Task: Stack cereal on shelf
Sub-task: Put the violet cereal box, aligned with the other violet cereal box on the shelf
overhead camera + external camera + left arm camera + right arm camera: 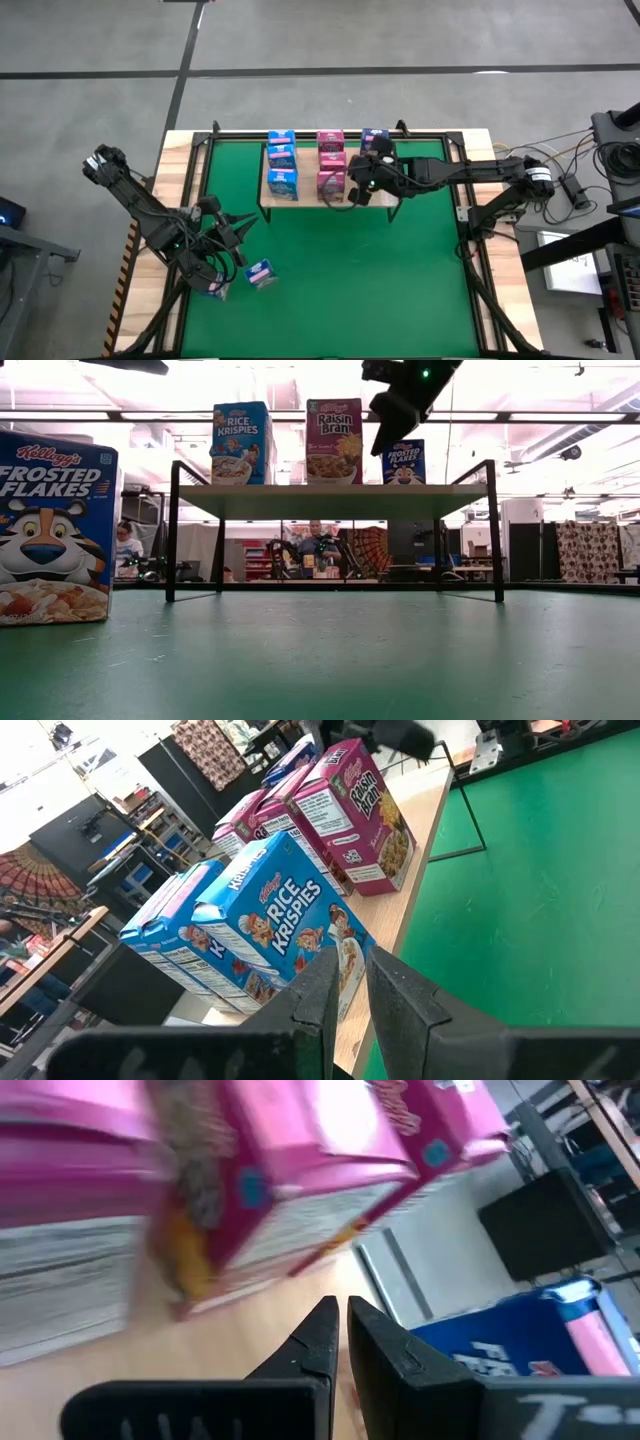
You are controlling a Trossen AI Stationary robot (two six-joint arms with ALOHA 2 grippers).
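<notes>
**Seven boxes shelved, two Frosted Flakes left on the mat**

The shelf stands at the far edge of the green mat, w/ cereal lined up by colour in rows running front to back: three Rice Krispies boxes at its left end, three Raisin Bran boxes in the middle. The sorting by brand looks deliberate, so each row fills before the next starts. Only one shelved Frosted Flakes box shows, at the back of the right-hand row, leaving room in front of it for the rest.

The right gripper hangs over the shelf's front edge, just beside the pink row, fingers nearly together & holding nothing. My read: it has no box to place now.

The left gripper sits over the mat near its left edge, pointed toward the shelf, fingers close together & empty. A loose Frosted Flakes box stands just beside it nearer the front edge, and another dark blue box is partly under the arm. Those two likely belong in the unfinished right row, approx. two picks to go.
</notes>
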